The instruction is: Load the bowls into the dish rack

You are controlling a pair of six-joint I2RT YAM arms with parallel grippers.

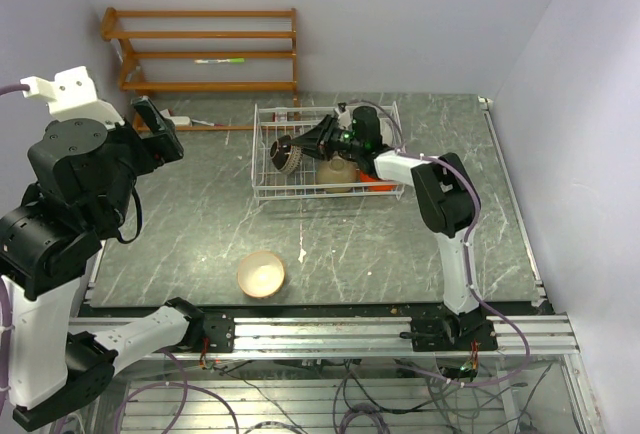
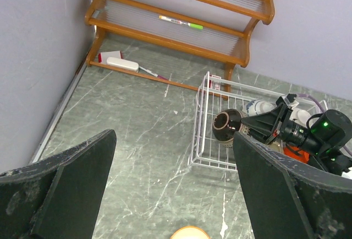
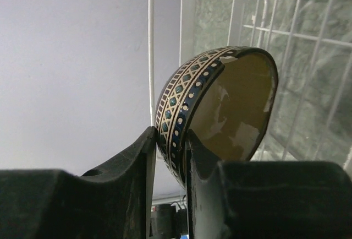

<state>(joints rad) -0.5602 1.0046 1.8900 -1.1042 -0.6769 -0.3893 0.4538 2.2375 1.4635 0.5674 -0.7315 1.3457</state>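
Right gripper (image 3: 170,137) is clamped on the rim of the dark-brown, pattern-banded round bowl with a tan inside (image 3: 231,107). It's holding it on edge at the left end of the white wire dish rack (image 1: 258,169), upper middle of the top view, probably so it stands upright. Left gripper (image 2: 174,137) hangs wide apart, empty. A cream bowl (image 1: 261,274) waits lower centre.

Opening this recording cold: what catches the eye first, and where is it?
The right claw pinches a patterned bowl by its rim and holds it on edge at the left end of the white dish rack. Nearer the front, one pale bowl sits alone and upright on the dark marbled table. An orange-brown wooden shelf stands against the back wall.
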